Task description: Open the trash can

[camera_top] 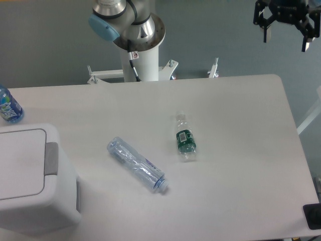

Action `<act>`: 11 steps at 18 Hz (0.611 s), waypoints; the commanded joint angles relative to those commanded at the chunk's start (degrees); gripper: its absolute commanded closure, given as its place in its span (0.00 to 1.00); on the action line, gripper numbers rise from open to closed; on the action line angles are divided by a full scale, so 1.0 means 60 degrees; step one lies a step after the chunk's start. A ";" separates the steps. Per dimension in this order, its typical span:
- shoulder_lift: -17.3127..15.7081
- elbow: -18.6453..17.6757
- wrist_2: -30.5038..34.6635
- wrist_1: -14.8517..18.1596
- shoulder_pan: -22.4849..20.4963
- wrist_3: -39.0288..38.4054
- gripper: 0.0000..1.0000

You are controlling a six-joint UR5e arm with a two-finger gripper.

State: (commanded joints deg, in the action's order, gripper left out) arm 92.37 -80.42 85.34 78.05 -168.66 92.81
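At the far left edge of the white table [235,165] stands a blue-labelled bottle [9,106], cut off by the frame border. Below it, in the lower left corner, sits the trash can [30,201], a large white bin with rounded corners; its flat inset lid [20,163] lies shut, and the grey push tab [50,158] occupies the lid's right edge. To the right, near the table's middle, a clear crumpled bottle [136,164] lies on its side, its blue-rimmed neck pointing toward the lower right. Just beyond it, apart from the first, a smaller bottle with a green label [185,142] also lies flat. Behind the table, at top centre, rises the arm's base column [140,55] with a blue-capped joint [104,26]. At the upper right, well above and beyond the table's far corner and well apart from the bin, hangs the gripper [286,37], black fingers [306,42] pointing downward and spread, holding nothing.
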 joint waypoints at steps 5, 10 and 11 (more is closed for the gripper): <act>-0.0015 -0.0030 0.0000 0.0000 0.0029 -0.0466 0.00; 0.0190 -0.0058 0.0044 -0.0642 0.1066 -0.3772 0.00; 0.0277 -0.0059 0.0059 -0.0848 0.1374 -0.4562 0.00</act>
State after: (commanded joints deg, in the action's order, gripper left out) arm 94.04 -80.77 85.69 72.96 -160.42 65.44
